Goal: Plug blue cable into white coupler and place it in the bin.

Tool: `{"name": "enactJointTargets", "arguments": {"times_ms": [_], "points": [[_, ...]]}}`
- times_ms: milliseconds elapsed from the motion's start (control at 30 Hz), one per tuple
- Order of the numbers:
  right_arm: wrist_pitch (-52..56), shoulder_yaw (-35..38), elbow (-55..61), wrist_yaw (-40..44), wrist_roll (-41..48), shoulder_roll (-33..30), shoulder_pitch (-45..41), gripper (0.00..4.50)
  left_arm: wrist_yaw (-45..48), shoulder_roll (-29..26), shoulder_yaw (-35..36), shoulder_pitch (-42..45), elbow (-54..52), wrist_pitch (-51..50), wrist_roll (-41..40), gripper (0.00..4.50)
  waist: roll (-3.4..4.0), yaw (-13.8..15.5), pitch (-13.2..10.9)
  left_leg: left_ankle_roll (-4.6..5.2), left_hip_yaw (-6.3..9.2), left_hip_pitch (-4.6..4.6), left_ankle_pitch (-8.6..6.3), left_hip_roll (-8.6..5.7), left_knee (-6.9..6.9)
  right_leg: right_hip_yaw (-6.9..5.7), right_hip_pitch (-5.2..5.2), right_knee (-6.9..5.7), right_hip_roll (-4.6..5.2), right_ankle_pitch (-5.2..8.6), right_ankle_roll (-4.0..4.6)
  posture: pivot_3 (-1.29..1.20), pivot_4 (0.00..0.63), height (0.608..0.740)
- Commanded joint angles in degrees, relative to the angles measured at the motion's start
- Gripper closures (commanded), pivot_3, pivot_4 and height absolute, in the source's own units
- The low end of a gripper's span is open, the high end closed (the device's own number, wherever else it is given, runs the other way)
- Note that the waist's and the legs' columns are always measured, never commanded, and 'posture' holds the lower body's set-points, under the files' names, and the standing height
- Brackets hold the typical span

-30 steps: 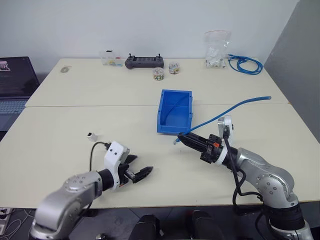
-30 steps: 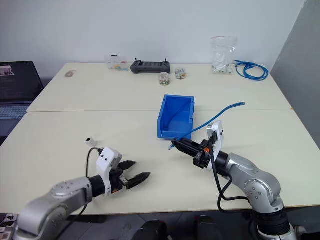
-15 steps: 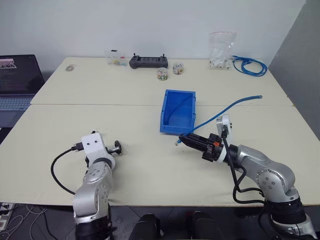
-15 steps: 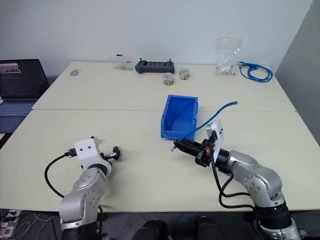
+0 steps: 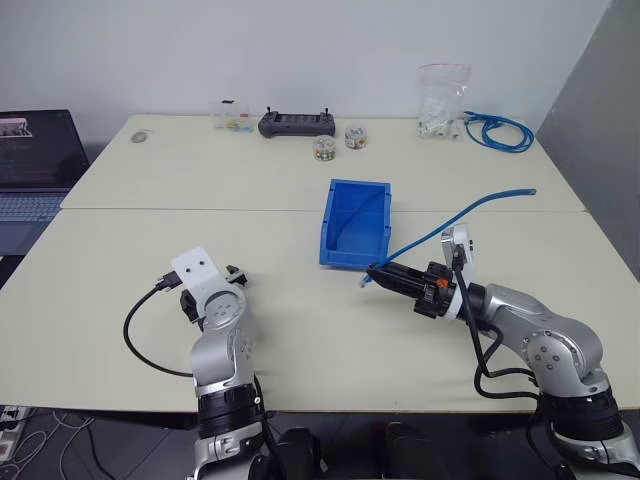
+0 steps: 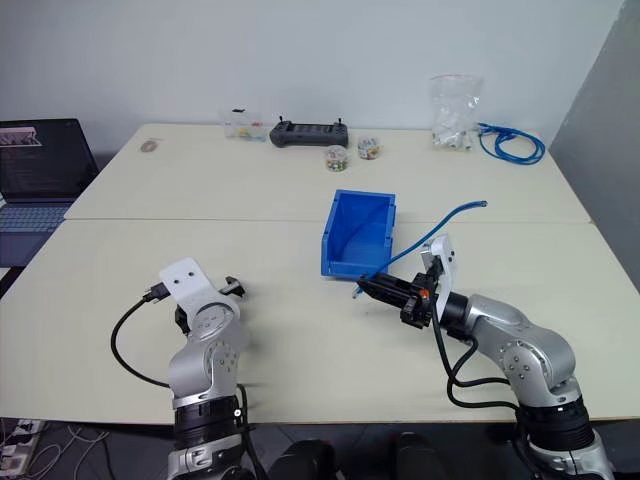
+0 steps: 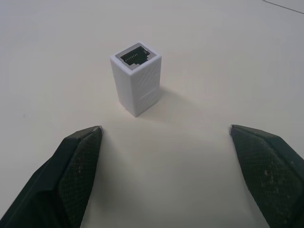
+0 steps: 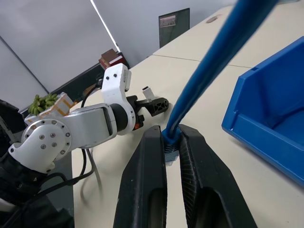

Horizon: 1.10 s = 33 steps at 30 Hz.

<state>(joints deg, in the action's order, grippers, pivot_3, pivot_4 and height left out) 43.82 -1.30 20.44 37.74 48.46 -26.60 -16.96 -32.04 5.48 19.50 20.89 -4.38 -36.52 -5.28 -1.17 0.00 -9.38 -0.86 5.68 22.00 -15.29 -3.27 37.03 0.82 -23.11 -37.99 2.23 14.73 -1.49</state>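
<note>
So far only the blue cable (image 5: pixel 455 217) is pinched in the right gripper (image 5: pixel 373 272) at mid-frame, while the wide-spread left gripper (image 7: pixel 166 142) faces the ungrasped white coupler (image 7: pixel 136 78) at upper centre; plugging and binning remain.

Two cream tables (image 5: pixel 300 180) pushed together, seam running across the middle. Plain white wall (image 5: pixel 300 50) behind, grey panel (image 5: pixel 600 110) off to the right. Open laptop (image 5: pixel 30 160) on a side surface at far left. Even, soft indoor light, barely any shadows. Bit of cluttered floor under the near table edge.
</note>
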Motion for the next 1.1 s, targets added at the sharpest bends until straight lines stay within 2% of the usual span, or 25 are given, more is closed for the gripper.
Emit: {"name": "enactJointTargets", "arguments": {"times_ms": [33, 267, 800, 833, 867, 1100], "points": [[-0.1, 1.2, 0.9, 1.2, 0.3, -0.6, -1.2, 4.39, -3.5, 0.8, 1.9, 2.6, 0.8, 2.5, 0.9, 0.00, -0.02, 0.0, 0.0, -0.01, 0.00, 0.00, 0.01, 0.00, 0.00, 0.00, 0.00, 0.00, 0.00, 0.00, 0.00, 0.00, 0.150, 0.740], [0.0, 1.6, 0.6, 1.9, 0.0, -1.4, -1.4, 4.39, -6.0, 0.6, 3.4, 4.9, 1.6, 3.8, 1.0, 0.00, -0.09, 0.0, -0.1, -0.21, -0.01, 0.02, 0.12, -0.02, 0.01, 0.00, 0.00, 0.01, 0.00, -0.02, 0.01, 0.00, 0.150, 0.740], [0.1, 1.4, 0.2, 2.4, -0.1, -1.8, -1.6, 4.39, -7.3, -2.2, 6.3, 10.6, 11.2, 9.2, 0.3, 0.00, -0.25, 0.1, -0.1, -0.34, -0.01, 0.03, 0.19, -0.03, 0.01, -0.01, -0.02, 0.01, 0.01, -0.04, -0.01, 0.00, 0.150, 0.740], [0.1, 1.5, 0.2, 2.5, -0.1, -1.8, -1.6, 4.39, -7.4, -2.2, 6.4, 10.7, 11.4, 9.4, 0.2, 0.35, -0.26, 0.1, -0.1, -0.34, -0.02, 0.03, 0.20, -0.03, 0.01, -0.01, -0.02, 0.01, 0.01, -0.04, -0.01, 0.00, 0.150, 0.740], [0.2, 1.5, 0.2, 2.5, -0.1, -1.8, -1.6, 4.39, -7.5, -2.2, 6.4, 10.7, 11.7, 9.5, 0.2, 0.47, -0.27, 0.1, -0.2, -0.34, -0.01, 0.03, 0.20, -0.03, 0.01, -0.01, -0.02, 0.01, 0.01, -0.05, -0.01, 0.00, 0.150, 0.740], [0.0, 1.5, -0.3, 2.5, -0.3, -1.8, -1.7, 4.39, -7.6, -3.2, 6.7, 11.0, 13.4, 11.0, 0.0, 2.10, -0.27, 0.1, -0.2, -0.38, -0.01, 0.03, 0.22, -0.03, 0.01, -0.01, -0.02, 0.00, 0.01, -0.05, -0.01, 0.00, 0.150, 0.740]]}}
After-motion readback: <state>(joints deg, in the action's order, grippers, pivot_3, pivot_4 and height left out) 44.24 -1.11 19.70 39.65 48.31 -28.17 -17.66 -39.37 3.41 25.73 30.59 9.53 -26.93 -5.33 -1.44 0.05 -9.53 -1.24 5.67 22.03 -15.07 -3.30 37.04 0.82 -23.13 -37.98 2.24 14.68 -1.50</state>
